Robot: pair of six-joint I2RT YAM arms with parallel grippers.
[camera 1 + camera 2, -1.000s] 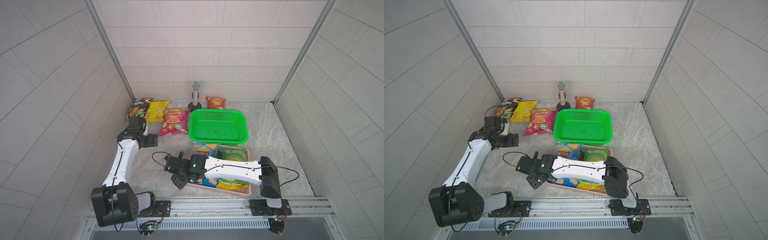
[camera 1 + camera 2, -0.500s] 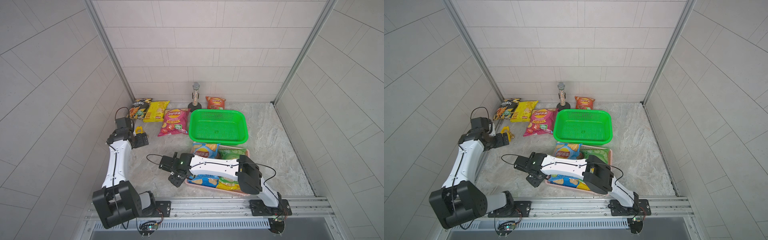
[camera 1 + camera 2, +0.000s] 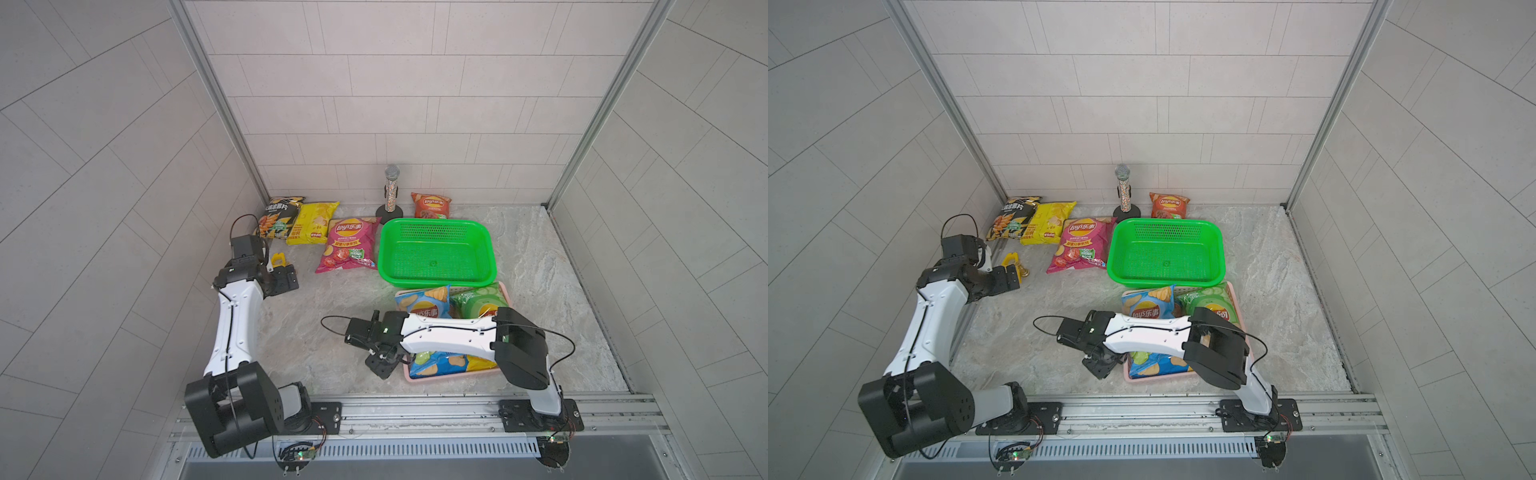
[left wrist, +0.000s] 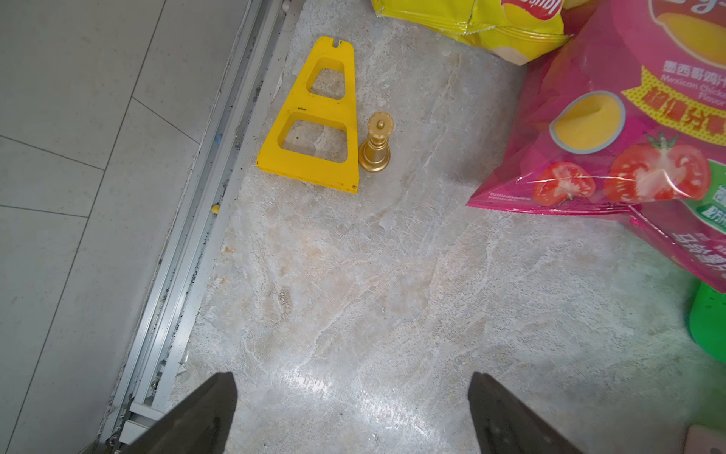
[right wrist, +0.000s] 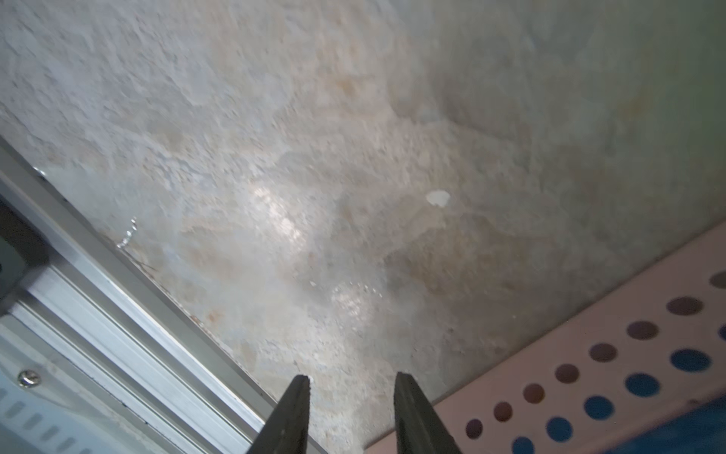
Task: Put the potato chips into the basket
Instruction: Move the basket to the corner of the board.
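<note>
Basket [image 3: 436,282] sitting empty; chip bags [image 3: 349,245] lying beside, behind and in front of it. Left fingers [image 4: 204,416] gaping wide, holding nothing. Right fingers [image 5: 290,412] standing part-open, holding nothing, hanging just beside tray [image 5: 589,330] in front of basket. Risking hooking rim, dragging tray.

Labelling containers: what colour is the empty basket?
The basket is bright green, clearest in a top view.

The grey marbled tabletop [image 3: 332,316] has a row along its back edge: a black bag [image 3: 277,216], a yellow bag [image 3: 312,223] just beside it, then a pink bag [image 3: 348,245] lying flat. A microphone [image 3: 390,195] stands upright near an orange bag [image 3: 431,205]. The green basket [image 3: 434,223] sits mid-table, with a pink tray [image 3: 449,374] just in front. By the left wall a yellow triangle [image 4: 318,105] lies flat, with a gold chess piece [image 4: 376,145] upright just beside it.
</note>
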